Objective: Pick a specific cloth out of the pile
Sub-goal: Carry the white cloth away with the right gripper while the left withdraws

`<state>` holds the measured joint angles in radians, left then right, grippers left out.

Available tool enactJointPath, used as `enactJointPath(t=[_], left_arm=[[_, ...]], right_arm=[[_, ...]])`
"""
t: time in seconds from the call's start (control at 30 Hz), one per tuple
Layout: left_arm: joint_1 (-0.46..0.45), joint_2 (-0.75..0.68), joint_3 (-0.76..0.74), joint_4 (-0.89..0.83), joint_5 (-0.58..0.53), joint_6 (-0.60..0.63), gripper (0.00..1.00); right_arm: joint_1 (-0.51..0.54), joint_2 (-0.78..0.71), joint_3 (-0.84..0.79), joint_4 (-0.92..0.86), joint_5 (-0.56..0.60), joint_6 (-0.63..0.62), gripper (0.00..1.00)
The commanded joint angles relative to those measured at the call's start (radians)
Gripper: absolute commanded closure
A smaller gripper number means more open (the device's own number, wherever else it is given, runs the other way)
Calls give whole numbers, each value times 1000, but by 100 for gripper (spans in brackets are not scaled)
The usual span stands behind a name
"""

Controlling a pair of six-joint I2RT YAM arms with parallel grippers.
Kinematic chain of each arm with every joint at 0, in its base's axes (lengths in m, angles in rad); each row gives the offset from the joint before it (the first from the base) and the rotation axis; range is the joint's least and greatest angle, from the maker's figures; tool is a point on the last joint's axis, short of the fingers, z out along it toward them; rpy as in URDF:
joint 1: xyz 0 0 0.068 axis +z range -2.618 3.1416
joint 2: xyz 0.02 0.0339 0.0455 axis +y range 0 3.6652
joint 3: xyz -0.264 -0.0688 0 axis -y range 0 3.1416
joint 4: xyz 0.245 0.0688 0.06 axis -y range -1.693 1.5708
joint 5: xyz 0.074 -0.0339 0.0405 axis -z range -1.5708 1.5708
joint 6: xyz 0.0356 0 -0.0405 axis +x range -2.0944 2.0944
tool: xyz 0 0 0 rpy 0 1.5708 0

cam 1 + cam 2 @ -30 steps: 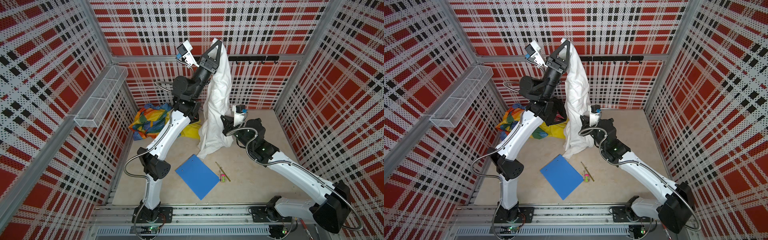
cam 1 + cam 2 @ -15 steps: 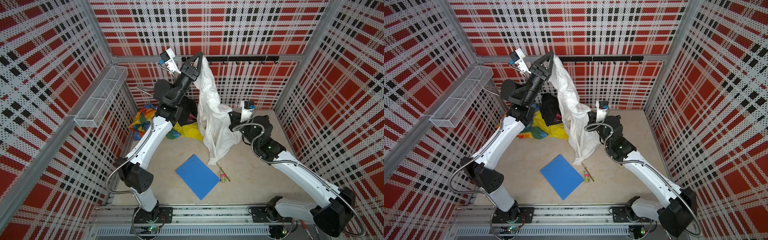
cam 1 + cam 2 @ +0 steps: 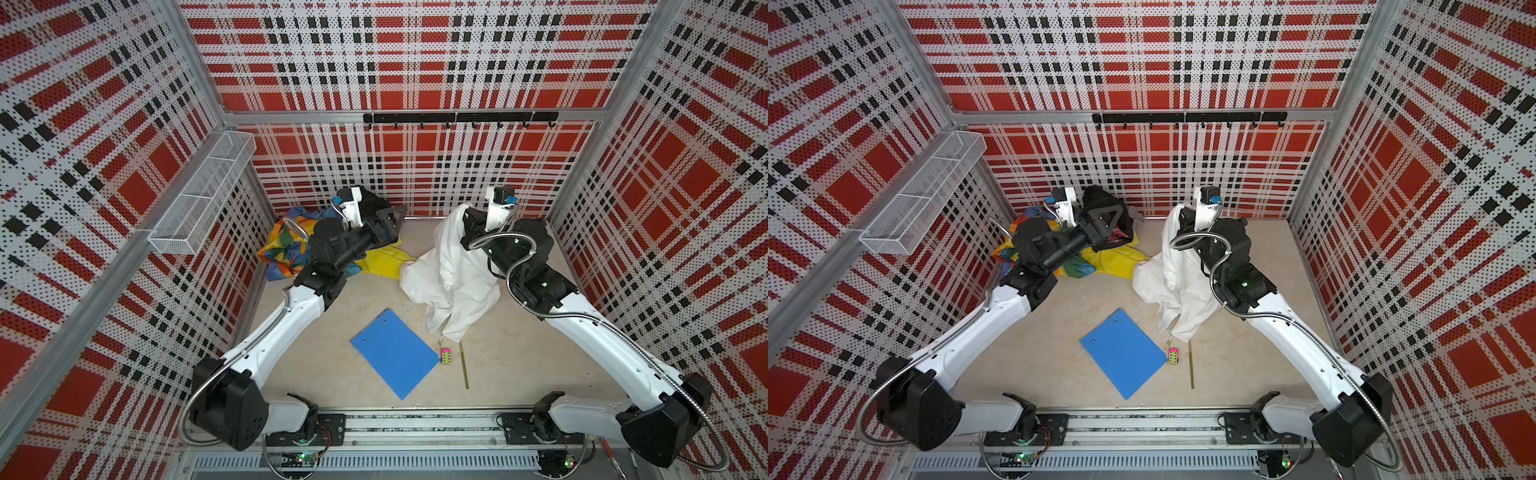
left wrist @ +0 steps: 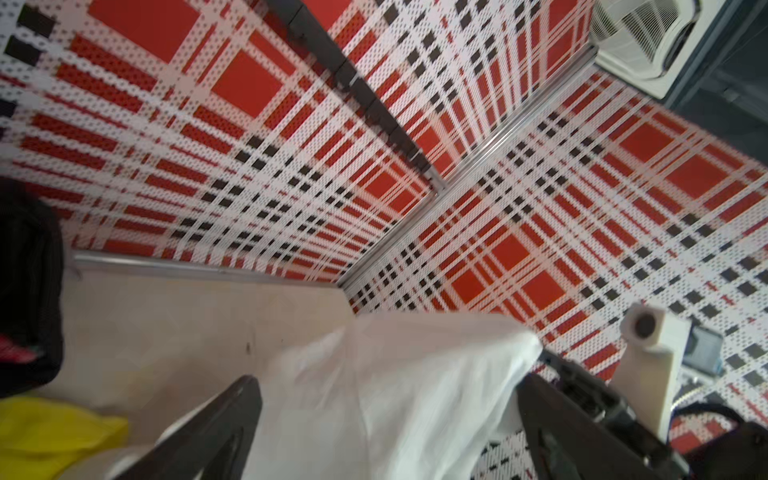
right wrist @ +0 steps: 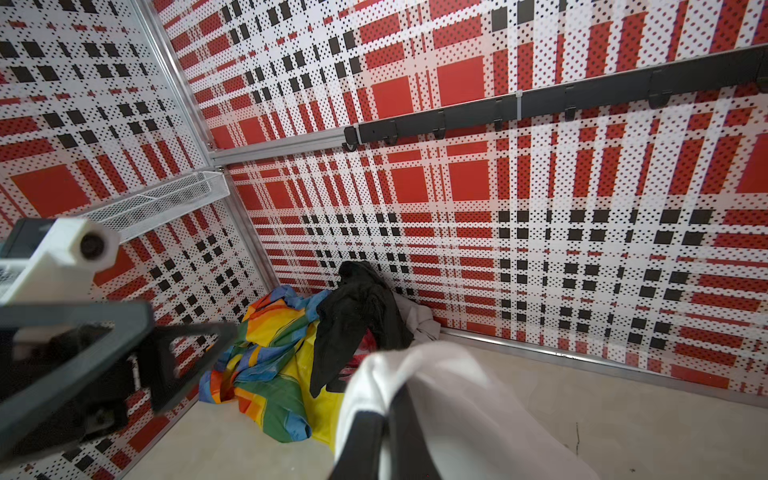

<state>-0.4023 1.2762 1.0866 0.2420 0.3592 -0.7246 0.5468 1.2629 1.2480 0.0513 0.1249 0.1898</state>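
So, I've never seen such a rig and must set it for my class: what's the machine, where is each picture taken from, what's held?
It is a robot with two arms, left arm and right arm, mounted at the near edge of a table. Two pictures look down from overhead; two come from cameras on the wrists. On the table lie a blue clipboard, a thin stick and, at the back, a pile of rainbow, yellow and black fabrics. The right arm's jaws are shut on the white cloth, which slumps onto the table beside the pile. The left arm's jaws stand open, empty, near the pile.
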Motion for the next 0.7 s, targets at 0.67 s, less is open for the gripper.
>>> enactJointPath(t=[0.67], left_arm=[[-7, -721, -590, -298, -95, 275, 1]], right_arm=[[-132, 169, 575, 98, 130, -120, 100]])
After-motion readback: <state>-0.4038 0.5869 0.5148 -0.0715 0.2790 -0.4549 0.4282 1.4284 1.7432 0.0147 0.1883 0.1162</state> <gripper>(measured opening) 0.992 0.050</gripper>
